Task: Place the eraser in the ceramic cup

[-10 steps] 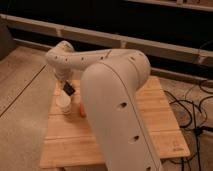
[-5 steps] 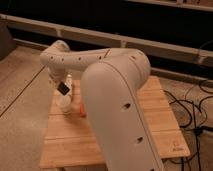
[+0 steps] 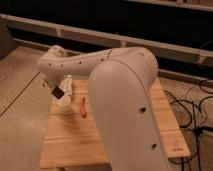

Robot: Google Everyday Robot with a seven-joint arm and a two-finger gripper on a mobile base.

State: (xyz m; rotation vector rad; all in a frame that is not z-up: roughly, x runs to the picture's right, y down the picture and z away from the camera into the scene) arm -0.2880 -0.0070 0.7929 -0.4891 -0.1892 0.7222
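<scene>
At the left, our gripper (image 3: 56,92) is shut and empty, held just above the ceramic cup (image 3: 63,104) on the wooden table (image 3: 125,142). We judge the pickup and the release still left. An orange stick (image 3: 83,107) lies right of the cup.
</scene>
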